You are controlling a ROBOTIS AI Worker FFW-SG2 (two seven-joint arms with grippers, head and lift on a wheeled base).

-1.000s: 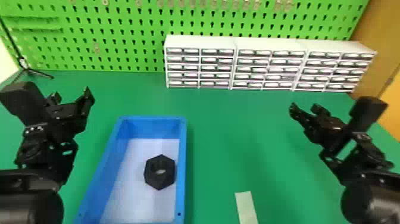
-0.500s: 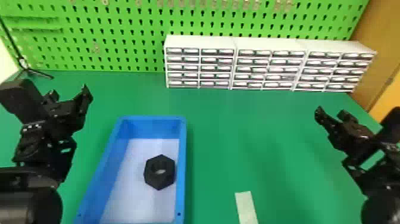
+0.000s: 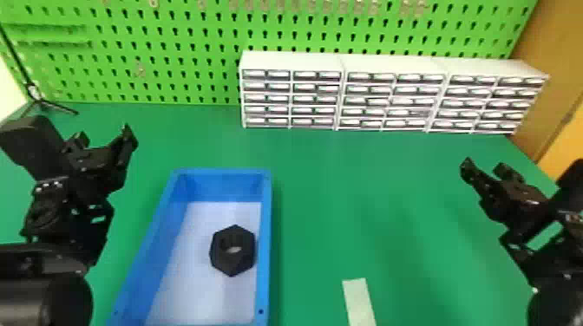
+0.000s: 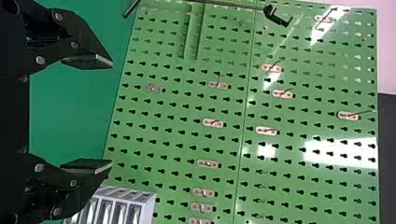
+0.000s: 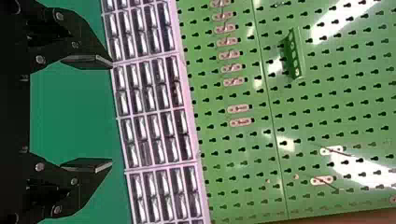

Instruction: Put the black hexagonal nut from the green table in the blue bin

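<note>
In the head view the black hexagonal nut point(image 3: 233, 250) lies flat inside the blue bin point(image 3: 220, 174), close to its right wall. My left gripper point(image 3: 104, 138) is parked left of the bin, above the green table point(image 3: 368, 208). Far to the bin's right, over the table's right part, is my right gripper point(image 3: 486, 168). Seen from the left wrist, the left gripper point(image 4: 112, 114) stands open with nothing between its fingers. The right wrist view shows the right gripper point(image 5: 112, 114) open and holding nothing too.
White drawer cabinets point(image 3: 338, 93) stand along the back of the table before a green pegboard point(image 3: 173, 56). A pale strip point(image 3: 359, 301) lies near the front, right of the bin. A thin black stand point(image 3: 41, 102) is at the back left.
The right arm has moved away to the right, farther from the bin. The left arm has hardly shifted, and the nut has stayed put in the bin.
</note>
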